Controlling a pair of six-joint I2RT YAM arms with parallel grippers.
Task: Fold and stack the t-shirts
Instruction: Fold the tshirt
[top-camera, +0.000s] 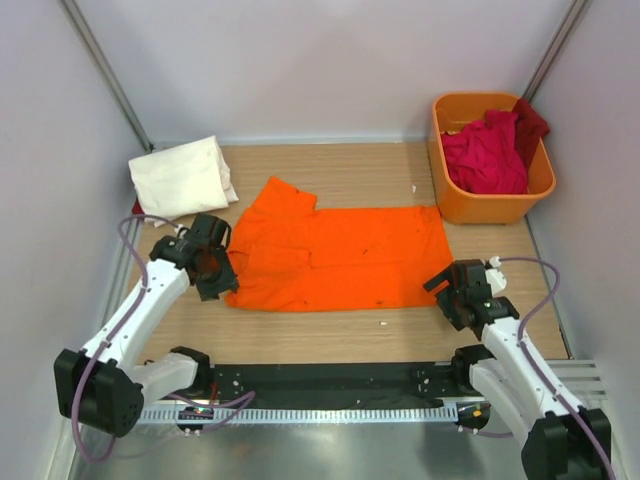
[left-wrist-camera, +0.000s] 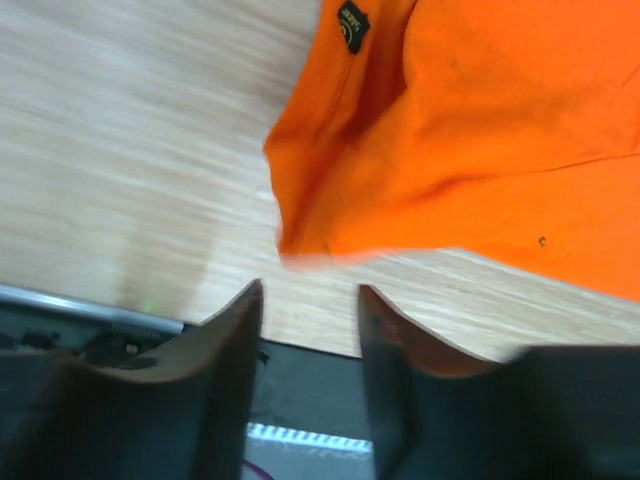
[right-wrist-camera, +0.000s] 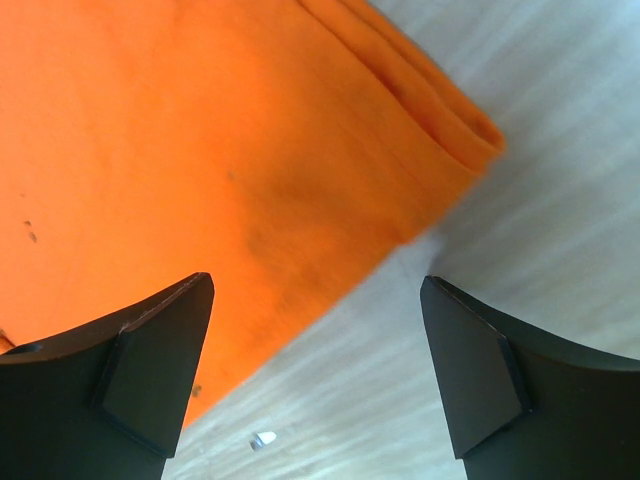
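A bright orange t-shirt (top-camera: 340, 255) lies spread flat on the wooden table, folded in half lengthwise, with one sleeve at its upper left. My left gripper (top-camera: 216, 282) hovers at its lower left corner, open a little with nothing between the fingers; the left wrist view shows the shirt's corner (left-wrist-camera: 330, 200) just beyond the left gripper (left-wrist-camera: 310, 290). At the shirt's lower right corner (right-wrist-camera: 200, 150), my right gripper (top-camera: 447, 297) stands wide open and empty, the right gripper (right-wrist-camera: 317, 285) partly over the hem. A folded cream-white t-shirt (top-camera: 182, 177) rests at the back left. Crimson t-shirts (top-camera: 487, 155) fill the tub.
A rigid orange plastic tub (top-camera: 490, 210) stands at the back right. A small white scrap (top-camera: 383, 323) lies on the wood near the shirt's front edge. A black rail (top-camera: 320, 380) runs along the table's near edge. Pale walls close in on both sides.
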